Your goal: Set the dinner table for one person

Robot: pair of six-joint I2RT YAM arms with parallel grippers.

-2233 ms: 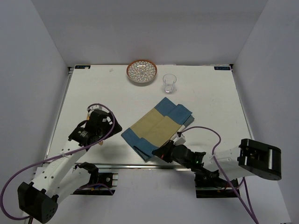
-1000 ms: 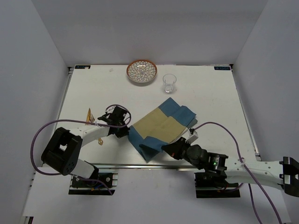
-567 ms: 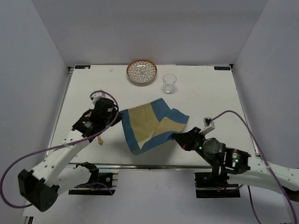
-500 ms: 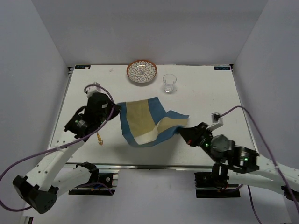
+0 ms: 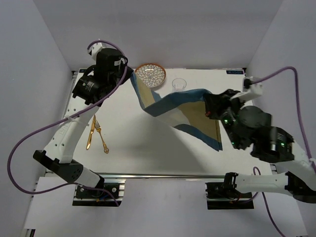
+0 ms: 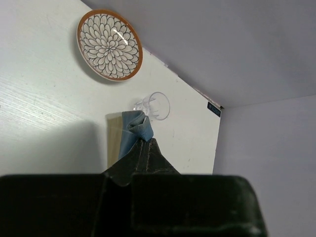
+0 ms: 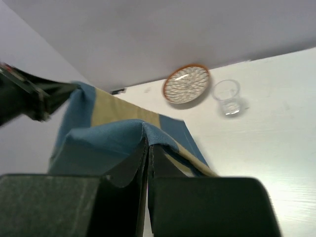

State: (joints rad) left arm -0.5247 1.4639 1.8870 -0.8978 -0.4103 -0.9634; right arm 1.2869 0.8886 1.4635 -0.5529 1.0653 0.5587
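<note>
The blue-and-tan placemat [image 5: 182,111] hangs in the air above the white dinner table [image 5: 128,148], stretched between both arms. My left gripper [image 5: 130,75] is raised high at the back left and is shut on one blue corner [image 6: 139,127]. My right gripper [image 5: 208,106] is shut on the opposite edge [image 7: 143,129], with cloth draping down on both sides of its fingers. A patterned plate with an orange rim [image 5: 150,74] lies at the table's back edge, partly behind the cloth. A clear glass [image 5: 178,84] stands next to the plate.
A gold fork [image 5: 92,131] and a second gold cutlery piece [image 5: 102,140] lie on the table's left side. The plate [image 6: 109,45] and glass [image 6: 154,105] also show in the left wrist view. Grey walls enclose the table on three sides.
The placemat lay folded on the table, already held by the right gripper. Both grippers have lifted it and drawn apart, the left one up to the back left and the right one to the right, spreading the cloth.
</note>
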